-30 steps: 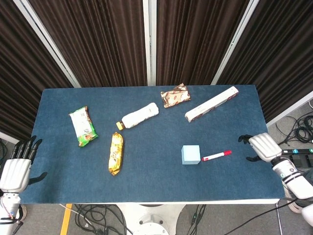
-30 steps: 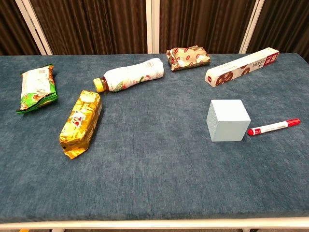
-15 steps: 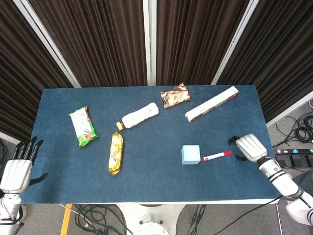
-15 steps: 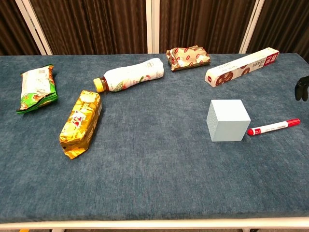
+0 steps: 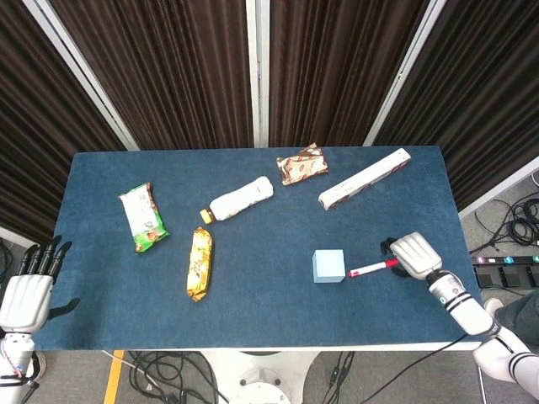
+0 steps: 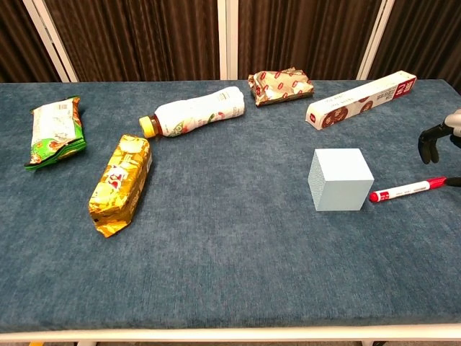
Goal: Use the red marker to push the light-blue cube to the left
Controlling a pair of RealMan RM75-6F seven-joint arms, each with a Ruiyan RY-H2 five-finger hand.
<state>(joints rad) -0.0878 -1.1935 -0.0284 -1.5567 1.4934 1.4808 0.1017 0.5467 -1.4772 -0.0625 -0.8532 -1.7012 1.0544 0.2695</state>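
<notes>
light: bright, even | shadows: faint | focus: sharp | glare: minimal

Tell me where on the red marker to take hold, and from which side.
Grip the red marker near its red cap end, coming down from above on its right. It lies flat with its other end close against the light-blue cube, so only the far end is free, right where the right hand hovers.
</notes>
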